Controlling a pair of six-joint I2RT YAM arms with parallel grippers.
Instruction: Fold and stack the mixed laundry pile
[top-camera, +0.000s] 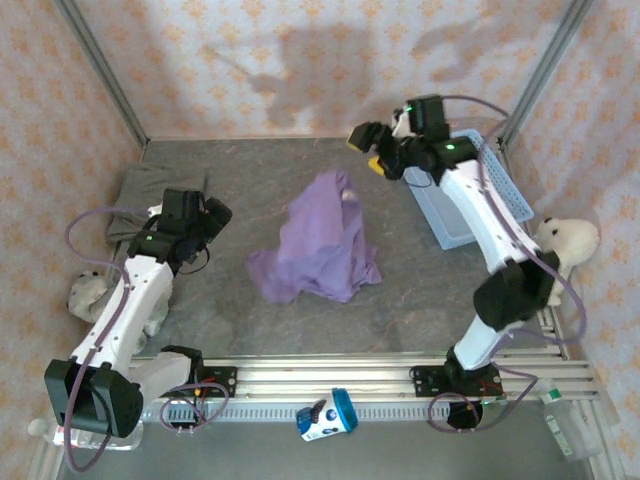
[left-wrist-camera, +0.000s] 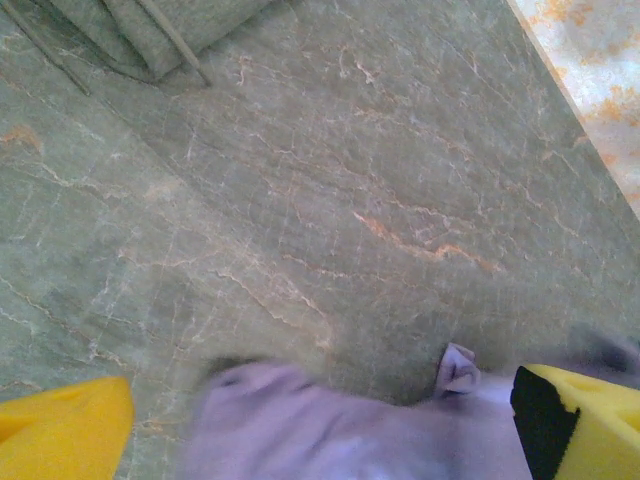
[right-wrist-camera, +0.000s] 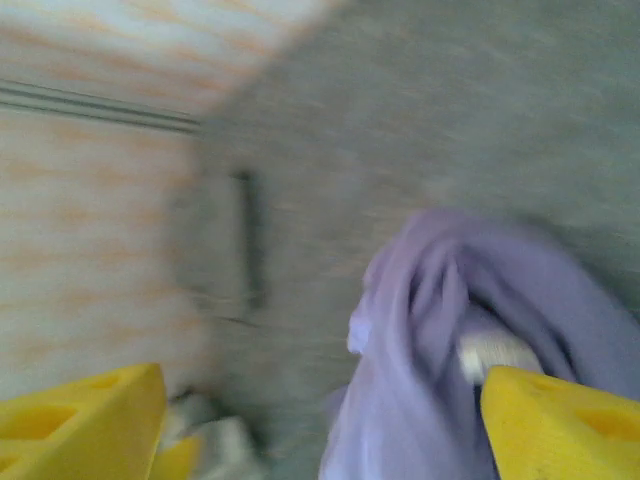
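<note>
A: Laundry positions?
B: Crumpled lavender-purple T-shirt (top-camera: 318, 240) heaped at the centre of the grey marbled tabletop (top-camera: 230, 310), peaked toward the far edge; folded grey-olive cloth garment (top-camera: 150, 195) lies flat in the far-left corner, well apart from it.
A: Tools?
B: Left tool (left-wrist-camera: 322, 400): yellow fingers spread wide, pinching nothing, over the tabletop between the two garments; shirt edge blurred beneath it. Right tool (right-wrist-camera: 320, 400): also spread, holding nothing, raised near the far edge beside the light blue lattice plastic basket (top-camera: 500, 190); its wrist view is blurred.
</note>
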